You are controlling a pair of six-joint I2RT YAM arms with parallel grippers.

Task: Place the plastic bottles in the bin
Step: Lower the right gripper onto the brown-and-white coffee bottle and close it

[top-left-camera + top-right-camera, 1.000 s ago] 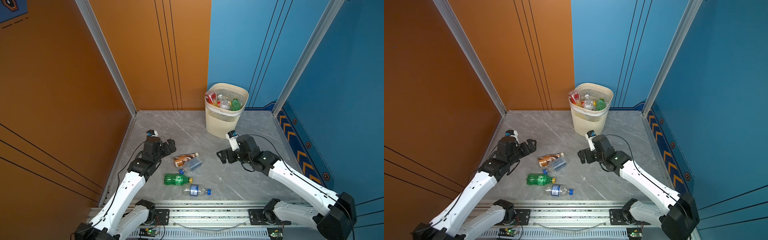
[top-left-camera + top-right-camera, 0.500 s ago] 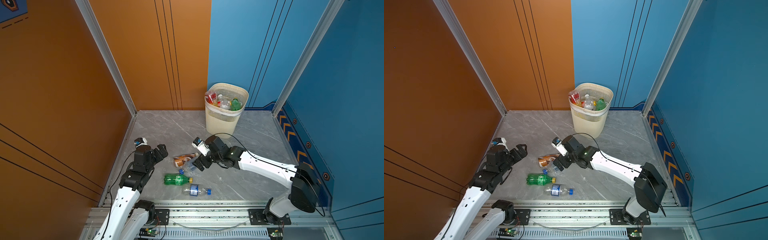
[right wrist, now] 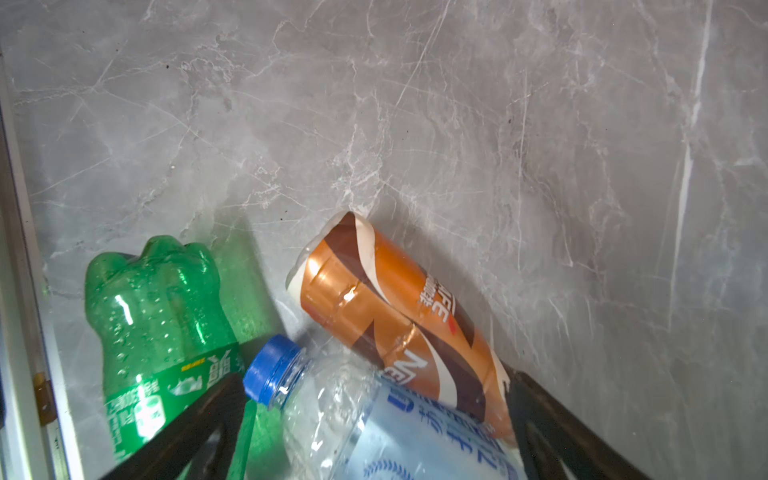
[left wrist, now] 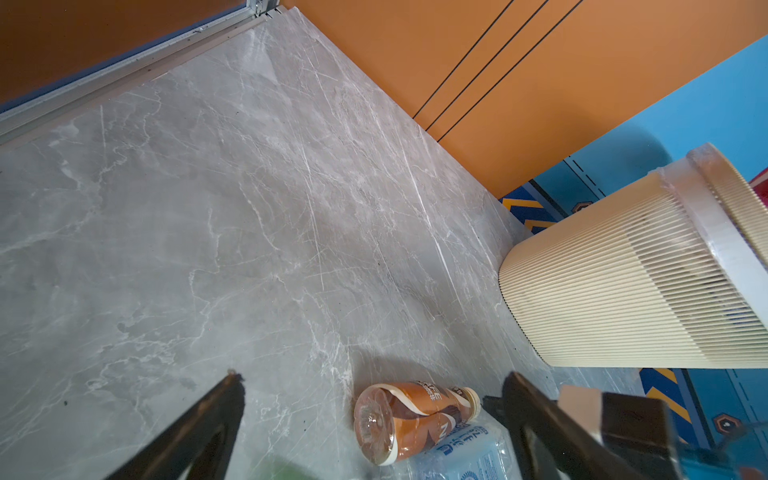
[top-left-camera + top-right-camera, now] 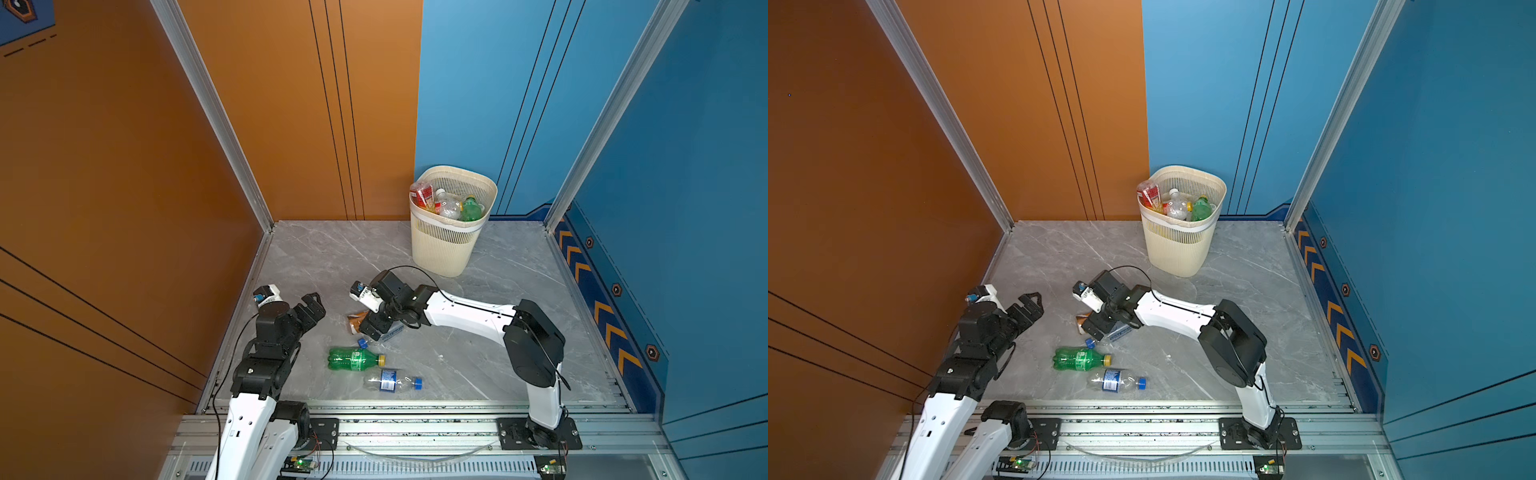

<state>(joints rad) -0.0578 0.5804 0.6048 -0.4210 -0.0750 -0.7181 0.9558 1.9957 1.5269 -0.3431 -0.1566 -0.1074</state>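
The cream slotted bin (image 5: 440, 249) (image 5: 1177, 249) stands at the back and holds several plastic bottles (image 5: 451, 205). Lying on the grey floor are a brown bottle (image 5: 355, 322) (image 3: 386, 307), a clear blue-capped bottle (image 3: 332, 415) against it, a green bottle (image 5: 353, 359) (image 5: 1079, 359) and another clear bottle (image 5: 390, 380) (image 5: 1117, 380). My right gripper (image 5: 376, 326) (image 3: 374, 380) is open and low, its fingers either side of the brown and clear bottles. My left gripper (image 5: 313, 305) (image 4: 374, 376) is open and empty, left of the brown bottle (image 4: 411, 419).
Orange walls close the left and back, blue walls the right. An aluminium rail (image 5: 395, 415) runs along the near edge, just in front of the nearest clear bottle. The right arm (image 5: 469, 316) stretches across the middle of the floor. The bin (image 4: 623, 282) sits near the middle of the back wall.
The right arm has swung left across the floor and lowered its open gripper over the brown and clear bottles. The left arm has drawn back toward the near left.
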